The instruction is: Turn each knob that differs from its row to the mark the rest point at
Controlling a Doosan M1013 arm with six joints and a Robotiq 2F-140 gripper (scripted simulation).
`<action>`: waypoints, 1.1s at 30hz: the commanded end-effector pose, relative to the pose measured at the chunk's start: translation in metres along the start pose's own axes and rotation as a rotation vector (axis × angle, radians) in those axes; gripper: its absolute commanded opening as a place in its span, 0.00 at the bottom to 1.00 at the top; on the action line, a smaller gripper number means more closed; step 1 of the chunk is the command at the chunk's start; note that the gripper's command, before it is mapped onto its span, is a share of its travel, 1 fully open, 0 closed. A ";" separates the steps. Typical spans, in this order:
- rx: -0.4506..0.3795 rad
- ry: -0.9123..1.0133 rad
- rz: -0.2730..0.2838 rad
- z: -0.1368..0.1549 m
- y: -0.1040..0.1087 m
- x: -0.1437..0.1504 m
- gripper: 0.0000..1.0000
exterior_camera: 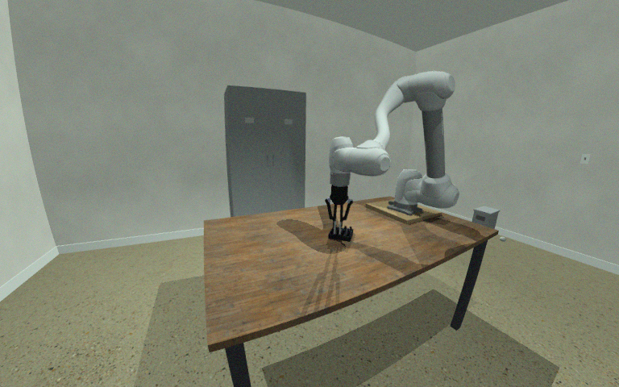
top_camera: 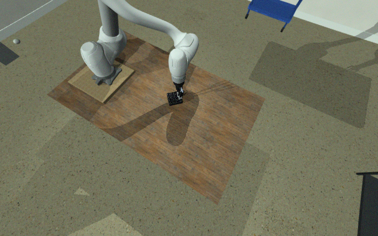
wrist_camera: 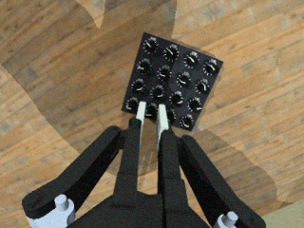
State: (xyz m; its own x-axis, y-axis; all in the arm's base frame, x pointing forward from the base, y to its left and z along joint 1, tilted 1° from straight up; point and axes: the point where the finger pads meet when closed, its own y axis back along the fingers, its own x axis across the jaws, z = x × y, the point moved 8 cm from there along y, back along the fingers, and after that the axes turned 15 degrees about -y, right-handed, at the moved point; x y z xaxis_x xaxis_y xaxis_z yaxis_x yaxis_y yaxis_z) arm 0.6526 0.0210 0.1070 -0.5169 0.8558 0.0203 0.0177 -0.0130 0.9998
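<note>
The black knob box [top_camera: 171, 101] [exterior_camera: 347, 236] [wrist_camera: 175, 66] lies on the table and shows turned slightly in the wrist view. Its knobs stand in a square grid with white lines and rings of marks. My gripper [top_camera: 179, 97] [exterior_camera: 338, 231] [wrist_camera: 151, 112] points down at the box, its fingers a narrow gap apart. In the wrist view the pale fingertips flank a knob [wrist_camera: 151, 111], second from the left in the row nearest the gripper, and partly hide its neighbours. I cannot see contact with it. The socket is not visible, and the printed names are too small to read.
The wooden table [top_camera: 211, 166] [exterior_camera: 255, 278] [wrist_camera: 252, 104] surrounds the box. The arm's base stands on a light wooden board [top_camera: 104, 96] [exterior_camera: 408, 219] at one end of the table. Shadows of the arm fall across the table and the box. A grey cabinet [exterior_camera: 267, 150] stands behind.
</note>
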 end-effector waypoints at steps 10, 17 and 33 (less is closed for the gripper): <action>0.000 0.000 0.000 0.000 0.000 0.000 0.05; 0.000 0.000 0.000 0.000 0.000 0.000 0.05; 0.000 0.000 0.000 0.000 0.000 0.000 0.05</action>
State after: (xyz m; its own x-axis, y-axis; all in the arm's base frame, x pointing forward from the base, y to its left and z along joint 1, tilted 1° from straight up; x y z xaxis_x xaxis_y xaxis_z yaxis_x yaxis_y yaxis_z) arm 0.6526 0.0210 0.1070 -0.5169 0.8558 0.0203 0.0177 -0.0130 0.9998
